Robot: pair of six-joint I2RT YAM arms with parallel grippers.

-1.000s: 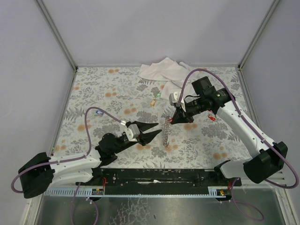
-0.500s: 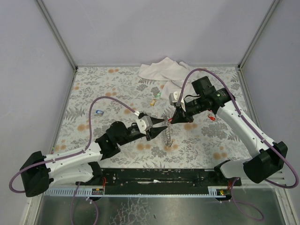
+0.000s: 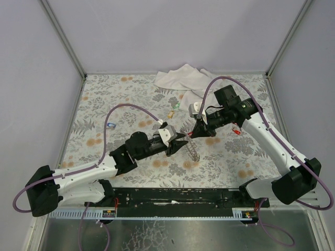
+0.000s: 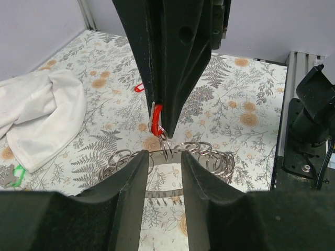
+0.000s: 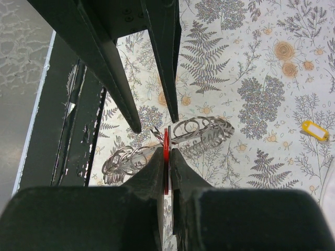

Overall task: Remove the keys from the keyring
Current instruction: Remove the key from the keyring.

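Note:
The keyring [image 3: 192, 150] is a silvery chain of rings hanging in the middle of the table. Its upper end hangs from a red key [image 5: 166, 149] that my right gripper [image 3: 192, 134] is shut on. In the right wrist view the key stands edge-on between the fingertips of my right gripper [image 5: 166, 152], with the rings [image 5: 201, 130] spread beyond. My left gripper [image 3: 181, 142] has come in from the left. In the left wrist view my left gripper [image 4: 165, 158] is open, with the keyring [image 4: 209, 154] running across just past its tips and the red key [image 4: 156, 119] above.
A white cloth [image 3: 183, 78] lies at the table's back edge. Loose keys lie on the floral mat: green [image 3: 177, 106], yellow [image 3: 171, 112], blue [image 3: 110, 125] and red [image 3: 238, 132]. The black rail [image 3: 178, 197] holding the arm bases runs along the near edge.
My left arm has reached right and forward, bringing its gripper up to the chain. The chain's lower end has swung to the right. The right gripper has kept its place and grip.

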